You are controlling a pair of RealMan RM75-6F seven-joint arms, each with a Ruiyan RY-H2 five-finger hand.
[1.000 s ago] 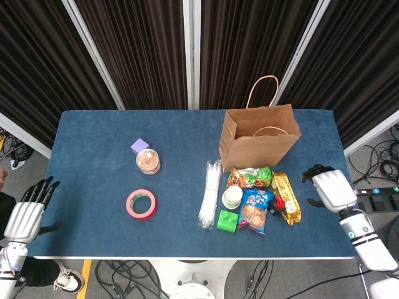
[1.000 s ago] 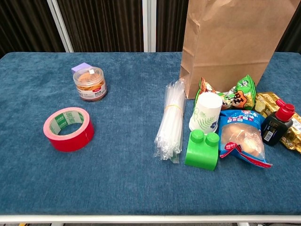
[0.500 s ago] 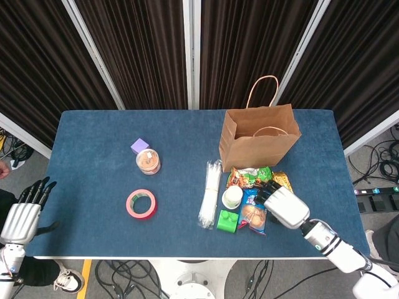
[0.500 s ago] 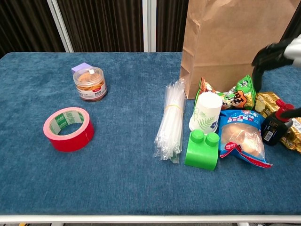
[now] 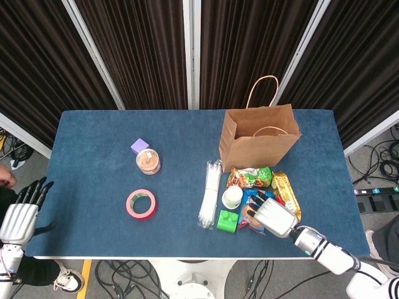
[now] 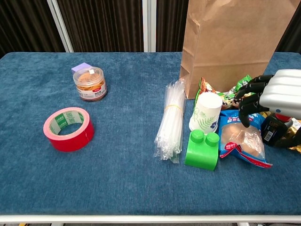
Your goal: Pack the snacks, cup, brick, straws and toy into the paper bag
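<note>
Robot hand over three snacks — one cup.

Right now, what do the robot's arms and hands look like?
Both hands have a silver-white shell over the back and black fingers. The right hand joins a silver-white forearm through a black wrist band with a small teal mark. The left hand looks the same, with a white wrist below it.

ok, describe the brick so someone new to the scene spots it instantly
Start at the upright brown paper bag at the table's far right side. In front of it lies a cluster of snack packets; the green plastic brick stands at the cluster's near left corner, just right of the clear straw bundle. It is the only solid green block with two round studs.
</note>
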